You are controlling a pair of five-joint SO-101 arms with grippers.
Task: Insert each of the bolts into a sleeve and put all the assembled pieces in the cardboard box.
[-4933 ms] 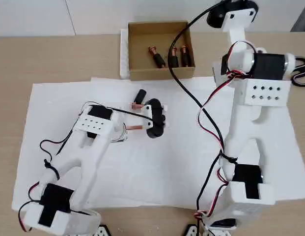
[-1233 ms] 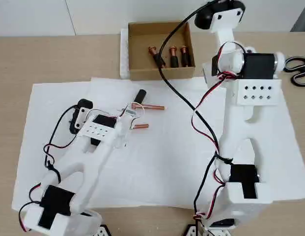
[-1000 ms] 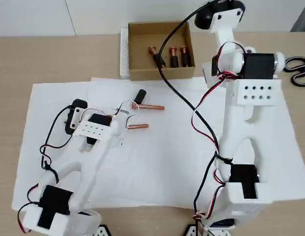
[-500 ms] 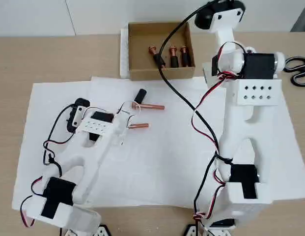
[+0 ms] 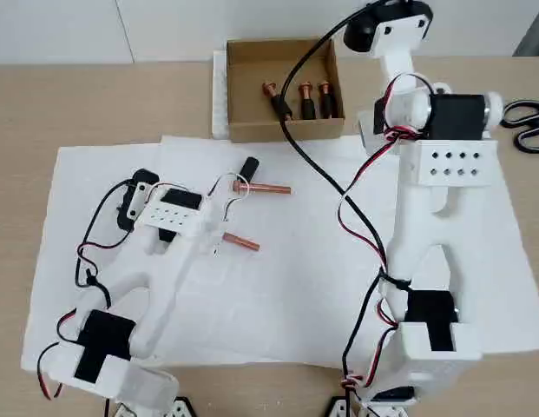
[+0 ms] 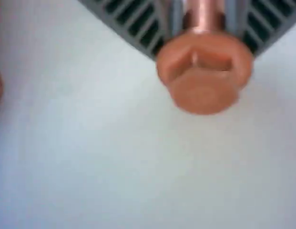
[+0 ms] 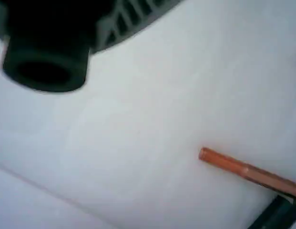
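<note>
Three assembled pieces (image 5: pixel 305 100) lie in the cardboard box (image 5: pixel 282 130) at the far edge of the worktop; by my judgement two pairings and their boxing are left. One bolt (image 5: pixel 241 242) is clamped by its shank in the left gripper (image 5: pixel 220 238), left of centre over the white sheet (image 5: pixel 286 295), with a second bolt (image 5: pixel 262 188) and a loose sleeve (image 5: pixel 248 168) lying side by side just beyond it. The right gripper (image 7: pixel 76 24) is closed on a black sleeve (image 7: pixel 45 67).

Bolt (image 6: pixel 201 71) is copper, sleeve (image 7: pixel 45 62) black, cardboard box (image 5: pixel 286 129) brown, paper (image 5: pixel 278 295) white.
</note>
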